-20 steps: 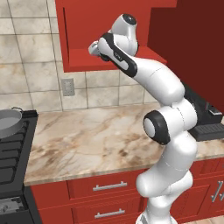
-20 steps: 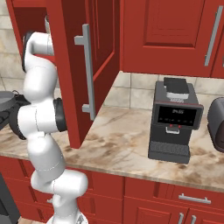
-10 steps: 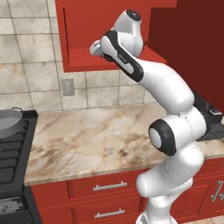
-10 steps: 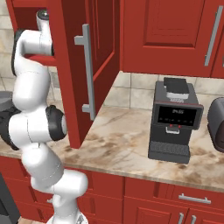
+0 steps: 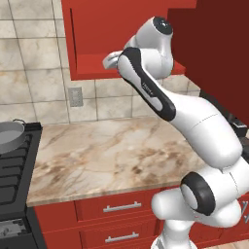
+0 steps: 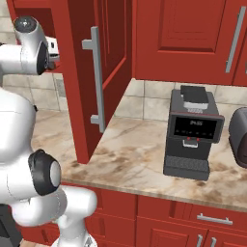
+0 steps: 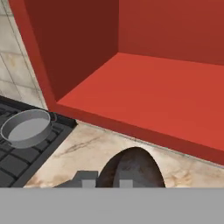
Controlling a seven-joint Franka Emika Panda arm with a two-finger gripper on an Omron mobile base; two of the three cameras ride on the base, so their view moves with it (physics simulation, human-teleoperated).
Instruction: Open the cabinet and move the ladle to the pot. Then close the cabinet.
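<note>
The red cabinet (image 5: 97, 34) stands open, its shelf (image 7: 166, 96) bare, and its door (image 6: 77, 72) with the long silver handle (image 6: 98, 79) is swung out towards me. My gripper (image 7: 107, 179) hovers just in front of the shelf's front edge (image 5: 109, 61), shut on the ladle (image 7: 131, 168), whose dark brown rounded bowl shows between the fingertips. The grey pot (image 5: 9, 136) sits on the stove far to the left, and it also appears low at the left of the hand view as the pot (image 7: 26, 127).
A black stove (image 5: 12, 170) borders the marble counter (image 5: 112, 151) on the left. A black coffee machine (image 6: 192, 132) and a dark rounded appliance (image 6: 239, 137) stand on the counter right of the open door. Red drawers (image 5: 121, 206) run below.
The arm's upper links have dropped and stretched out while the hand stays at the shelf's front edge. The jaws have drawn together.
</note>
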